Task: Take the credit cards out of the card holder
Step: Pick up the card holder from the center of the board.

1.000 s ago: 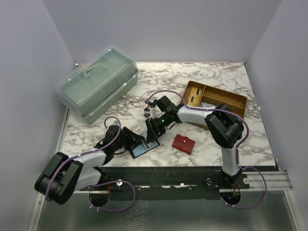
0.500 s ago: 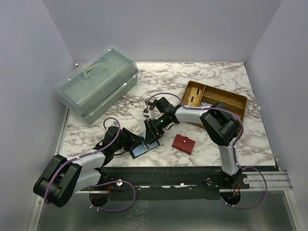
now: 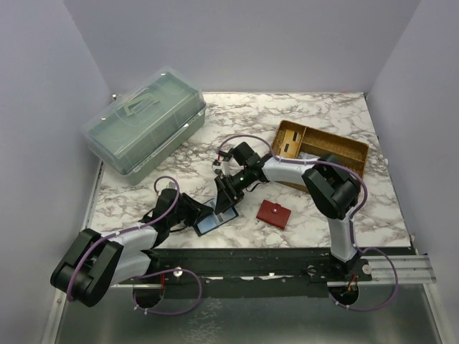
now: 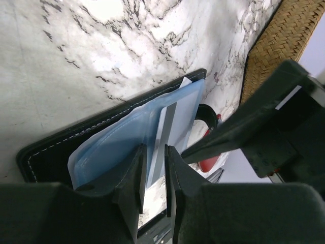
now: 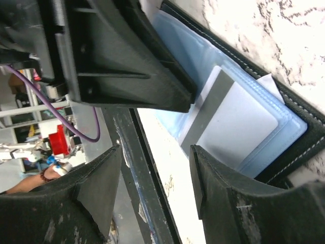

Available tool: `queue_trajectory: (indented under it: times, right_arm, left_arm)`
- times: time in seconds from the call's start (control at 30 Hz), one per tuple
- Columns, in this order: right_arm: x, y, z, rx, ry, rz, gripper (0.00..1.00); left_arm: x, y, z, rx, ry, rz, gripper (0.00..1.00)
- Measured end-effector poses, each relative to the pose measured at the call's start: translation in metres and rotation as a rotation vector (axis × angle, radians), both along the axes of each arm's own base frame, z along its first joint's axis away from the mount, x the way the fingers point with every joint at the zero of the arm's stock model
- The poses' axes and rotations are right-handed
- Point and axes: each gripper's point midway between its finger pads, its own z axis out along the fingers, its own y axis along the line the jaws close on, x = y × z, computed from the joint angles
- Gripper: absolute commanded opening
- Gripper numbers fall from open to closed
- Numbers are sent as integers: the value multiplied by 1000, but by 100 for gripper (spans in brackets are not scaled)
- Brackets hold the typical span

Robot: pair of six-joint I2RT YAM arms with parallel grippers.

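Note:
The black card holder lies open near the table's front edge, its light blue sleeves facing up. A white credit card with a grey stripe sticks partway out of a sleeve; it also shows in the left wrist view. My left gripper sits low at the holder's left side, jaws close together with a narrow gap, and the card's end lies in line with that gap. My right gripper hovers over the holder, jaws wide open and empty, the card beside its right finger.
A red wallet lies shut to the right of the holder. A woven basket stands at the back right. A clear green lidded box stands at the back left. The black front rail runs just below the holder.
My left gripper has barely moved, and the holder has stayed in place. My right gripper has stayed over the holder, barely moving.

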Motion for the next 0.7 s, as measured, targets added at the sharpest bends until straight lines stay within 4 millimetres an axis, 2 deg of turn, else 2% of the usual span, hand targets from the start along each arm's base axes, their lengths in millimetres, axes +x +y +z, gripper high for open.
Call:
queue_trajectory:
  times: [0.13,0.23,0.53,0.6,0.7]
  right_arm:
    - [7,-2,18,19,-103,-11,63]
    - [16,-3,23,7,-169,-35,62]
    - [28,-12,-1,-99,-207,-91,61]
    - [29,-15,-9,-130,-202,-98,61]
    - [28,-16,-12,-139,-193,-100,61]
  left_arm:
    - [0,1,-1,2,2,4,26]
    - [0,1,-1,2,3,4,27]
    - [-1,1,0,3,3,4,25]
    - [-2,2,-1,3,4,4,24]
    - [-3,3,-2,4,5,6,20]
